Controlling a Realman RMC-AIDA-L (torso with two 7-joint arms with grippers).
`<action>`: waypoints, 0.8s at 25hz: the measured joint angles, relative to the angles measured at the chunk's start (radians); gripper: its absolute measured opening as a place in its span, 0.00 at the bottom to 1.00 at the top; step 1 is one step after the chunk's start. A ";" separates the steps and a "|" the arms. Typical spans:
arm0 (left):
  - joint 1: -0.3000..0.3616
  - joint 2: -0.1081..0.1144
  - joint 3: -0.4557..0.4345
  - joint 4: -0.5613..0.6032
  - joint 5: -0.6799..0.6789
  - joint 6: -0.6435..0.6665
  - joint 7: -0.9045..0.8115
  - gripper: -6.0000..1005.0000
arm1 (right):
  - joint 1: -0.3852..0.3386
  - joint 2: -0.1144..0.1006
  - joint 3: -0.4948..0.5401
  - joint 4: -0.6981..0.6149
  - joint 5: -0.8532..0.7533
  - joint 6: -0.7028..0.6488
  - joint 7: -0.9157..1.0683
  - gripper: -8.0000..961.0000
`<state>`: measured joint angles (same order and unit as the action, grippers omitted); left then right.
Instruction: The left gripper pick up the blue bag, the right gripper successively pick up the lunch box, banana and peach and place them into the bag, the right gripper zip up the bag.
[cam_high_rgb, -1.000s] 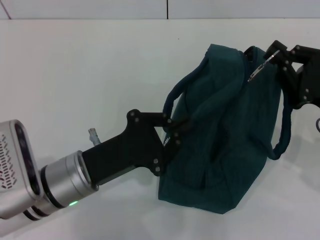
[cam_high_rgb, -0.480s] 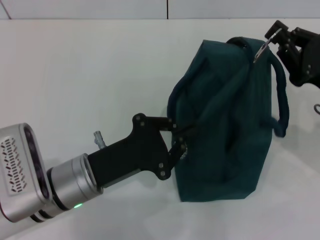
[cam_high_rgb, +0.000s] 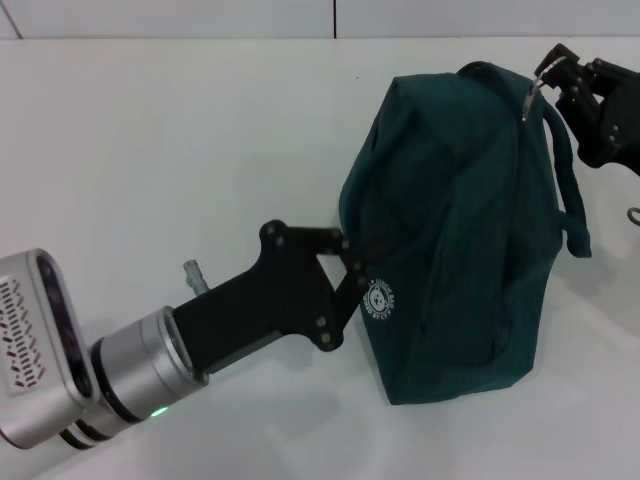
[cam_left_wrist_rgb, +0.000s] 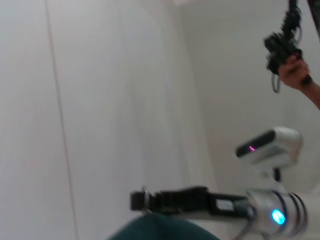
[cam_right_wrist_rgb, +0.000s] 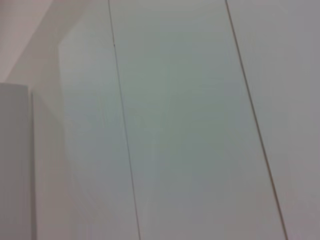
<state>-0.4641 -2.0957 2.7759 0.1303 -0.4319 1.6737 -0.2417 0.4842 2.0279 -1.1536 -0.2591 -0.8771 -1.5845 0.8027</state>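
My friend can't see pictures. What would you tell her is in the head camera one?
A big blue bag sits tilted on a white table, held from both sides by robot claws. The left gripper grips its side by a round white logo, and the right gripper pinches the metal zipper ring at the top corner.

One blue bag, two bag handles, one round white logo, one metal zipper pull, two grippers

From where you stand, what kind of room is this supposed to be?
Probably a robot test room, not a home. A bare white table holds only a blue bag, gripped by the left hand and the right hand, while a person's hand holds a device by plain white walls.
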 joint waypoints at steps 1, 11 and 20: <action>0.005 0.000 -0.001 0.015 -0.012 0.000 0.002 0.01 | 0.000 0.000 -0.005 0.000 0.001 -0.001 0.000 0.04; -0.086 0.005 0.010 0.099 -0.025 -0.043 -0.291 0.14 | 0.001 0.000 -0.015 0.000 0.003 -0.012 0.001 0.04; -0.194 -0.002 -0.033 0.115 -0.039 -0.264 -0.432 0.49 | 0.005 0.000 -0.015 0.000 -0.001 -0.022 0.000 0.04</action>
<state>-0.6582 -2.0977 2.7432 0.2450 -0.4710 1.4101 -0.6742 0.4890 2.0278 -1.1689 -0.2592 -0.8782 -1.6063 0.8030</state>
